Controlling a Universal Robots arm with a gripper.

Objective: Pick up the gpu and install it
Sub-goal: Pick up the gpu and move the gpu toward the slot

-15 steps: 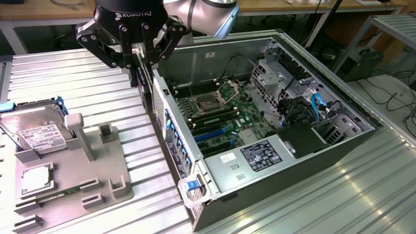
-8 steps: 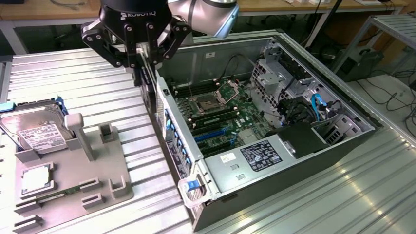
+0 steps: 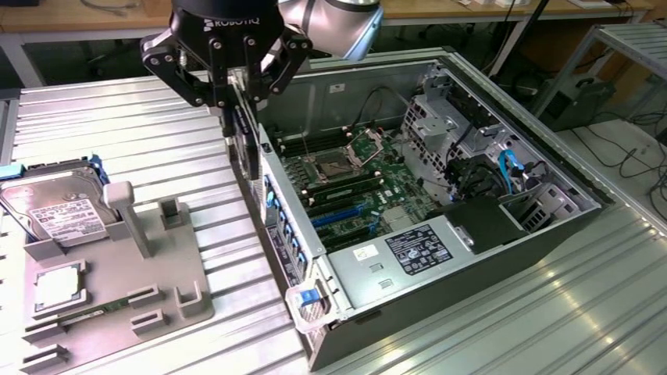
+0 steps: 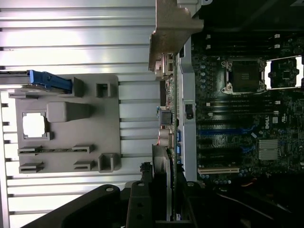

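Observation:
The gpu [image 3: 246, 144] is a thin dark card that hangs on edge from my gripper [image 3: 237, 90], which is shut on its upper part. It hovers over the left side wall of the open computer case [image 3: 312, 312], just outside the motherboard [image 3: 354, 176]. In the wrist view the gpu [image 4: 167, 114] appears edge-on, with its pale metal bracket [image 4: 171, 33] at the far end. My gripper [image 4: 161, 202] clamps the near end. The blue expansion slots [image 4: 223, 132] lie beside the card, inside the case.
A grey holder tray [image 3: 156, 273] lies at the exterior view's left, carrying a silver hard drive [image 3: 58, 207], a processor chip [image 3: 58, 285] and a memory stick. Drive cages and cables [image 3: 490, 156] fill the case's right side. The table [image 3: 125, 117] is ribbed metal.

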